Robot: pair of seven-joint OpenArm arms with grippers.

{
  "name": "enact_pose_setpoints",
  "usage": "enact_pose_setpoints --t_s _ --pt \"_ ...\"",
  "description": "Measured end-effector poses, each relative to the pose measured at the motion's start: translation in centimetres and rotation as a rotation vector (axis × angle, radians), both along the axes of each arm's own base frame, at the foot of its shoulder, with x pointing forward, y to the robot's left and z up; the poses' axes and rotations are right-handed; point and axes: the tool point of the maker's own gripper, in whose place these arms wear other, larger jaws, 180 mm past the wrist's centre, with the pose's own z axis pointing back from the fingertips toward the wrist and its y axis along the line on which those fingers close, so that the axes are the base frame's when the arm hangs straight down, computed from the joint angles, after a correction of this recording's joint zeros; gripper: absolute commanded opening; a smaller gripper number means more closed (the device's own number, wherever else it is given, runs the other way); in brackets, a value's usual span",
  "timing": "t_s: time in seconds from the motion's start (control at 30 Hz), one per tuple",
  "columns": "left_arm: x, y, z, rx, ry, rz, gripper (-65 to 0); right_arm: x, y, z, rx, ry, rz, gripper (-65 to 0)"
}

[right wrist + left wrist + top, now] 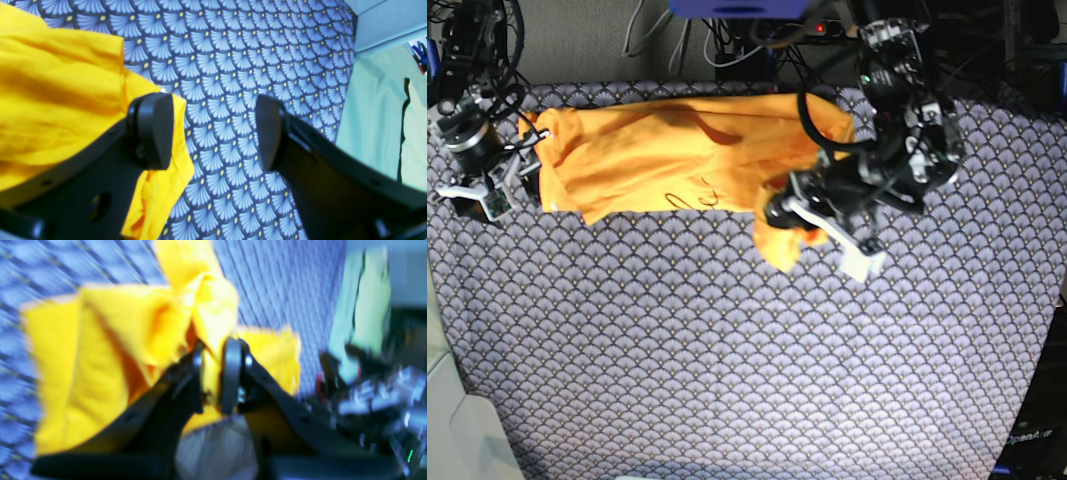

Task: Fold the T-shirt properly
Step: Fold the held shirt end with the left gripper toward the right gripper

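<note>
Left gripper (215,373): jaws clamped on a bunched fold of the T-shirt (667,155), lifted off the table cover (727,350); its arm reaches in from the far edge, wrist bent low. Right gripper (213,130): jaws spread wide, holding nothing, one finger over the shirt's edge. The shirt lies crumpled along the far side.

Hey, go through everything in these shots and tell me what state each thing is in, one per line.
T-shirt: partly folded lengthwise, rumpled, one end lifted.
Left gripper: shut on the T-shirt, holding bunched cloth.
Right gripper: open, empty, at the T-shirt's other end.
Table cover: spread flat.
</note>
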Motion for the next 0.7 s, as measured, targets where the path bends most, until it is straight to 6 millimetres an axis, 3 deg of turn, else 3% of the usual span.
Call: enact_pose_setpoints --t_s 0.13,0.27,0.4,0.5,0.7 --pt "-1.1 -1.0 -0.7 0.001 0.029 -0.03 -65.0 0.0 0.0 0.0 -0.002 0.001 0.0 -25.9" --pt "-1.0 -0.5 -1.2 0.053 0.027 -0.019 -65.0 0.0 0.0 0.0 -0.001 0.002 0.001 -25.9" --pt "-0.6 -1.6 -1.1 0.099 -0.02 -0.037 -65.0 -0.1 0.1 -0.1 0.001 0.004 0.0 -25.8" --pt "-0.1 -2.9 -0.8 0.155 -0.079 -0.065 -65.0 -0.1 0.1 -0.1 0.002 0.003 0.001 -25.8" --pt "-1.0 -6.5 -0.5 0.142 -0.113 -0.173 -65.0 -0.1 0.1 -0.1 0.002 0.004 0.001 -25.8"
